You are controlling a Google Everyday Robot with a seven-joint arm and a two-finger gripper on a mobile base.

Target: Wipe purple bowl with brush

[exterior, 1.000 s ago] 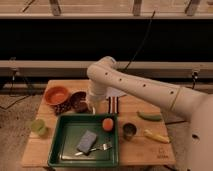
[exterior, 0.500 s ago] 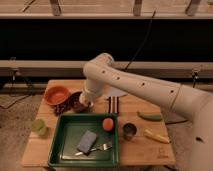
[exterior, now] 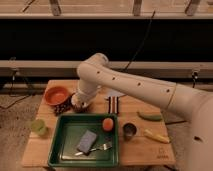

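The purple bowl [exterior: 64, 105] sits on the wooden table [exterior: 145, 150], just right of the orange bowl [exterior: 56, 95]; only its front part shows. My gripper [exterior: 78, 103] hangs at the end of the white arm [exterior: 125, 85], directly over the bowl's left and middle, and hides them. I cannot make out the brush; it is hidden or out of view near the gripper.
A green tray [exterior: 62, 150] in front holds an orange ball [exterior: 108, 124], a grey sponge [exterior: 87, 141] and a silver fork [exterior: 96, 148]. Around it are a metal cup [exterior: 129, 130], a green cup [exterior: 37, 126], a striped piece [exterior: 112, 105], a green vegetable [exterior: 150, 116] and a yellow-handled tool [exterior: 156, 136].
The arm has swung left and the gripper has moved from beside the purple bowl to over it, covering more of the bowl.
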